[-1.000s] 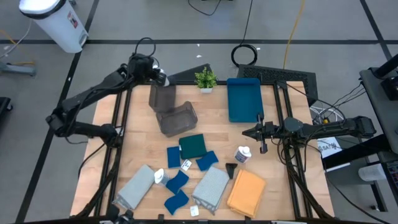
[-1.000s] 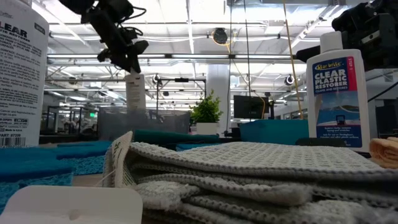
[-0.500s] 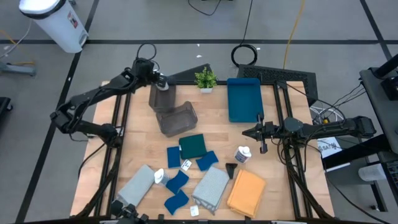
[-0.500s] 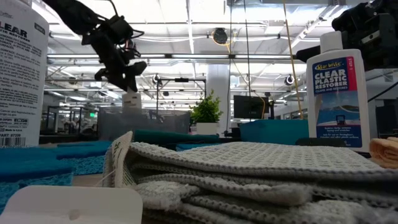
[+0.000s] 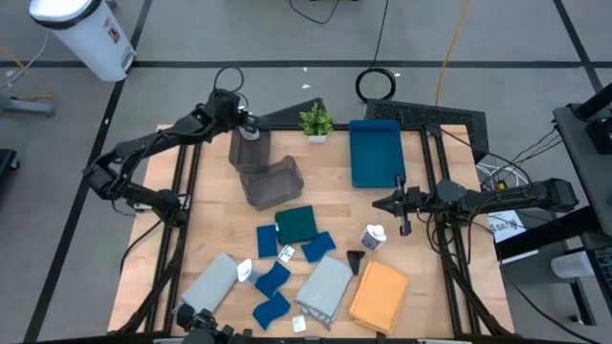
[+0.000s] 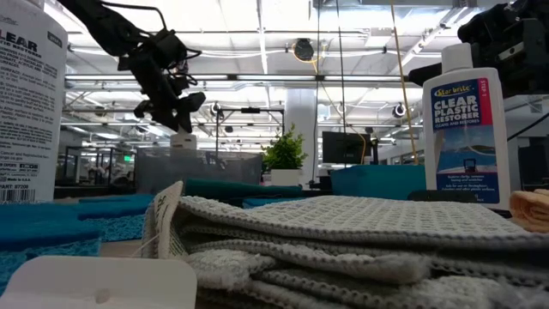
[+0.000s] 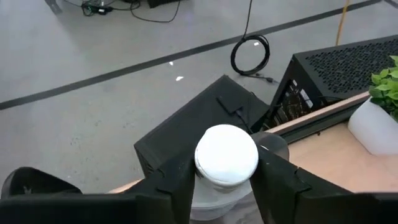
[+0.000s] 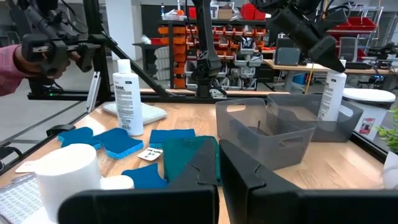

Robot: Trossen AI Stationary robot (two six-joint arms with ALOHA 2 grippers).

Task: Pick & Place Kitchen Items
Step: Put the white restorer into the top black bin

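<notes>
Upper left of high view: left hand (image 5: 248, 127) over far clear grey plastic bin (image 5: 248, 150), small white bottle with white cap (image 7: 226, 155) standing inside, between fingers. Fingers (image 7: 281, 180) look spread a bit, close beside cap; cannot tell if touching. Looks like letting-go step. Do well: open wider, lift straight up, no bump on cap, no tip. Right hand (image 5: 403, 204) waits middle right, pressed together, empty. More bottles, blue sponges, cloths wait low on tabletop (image 5: 335, 204).
</notes>
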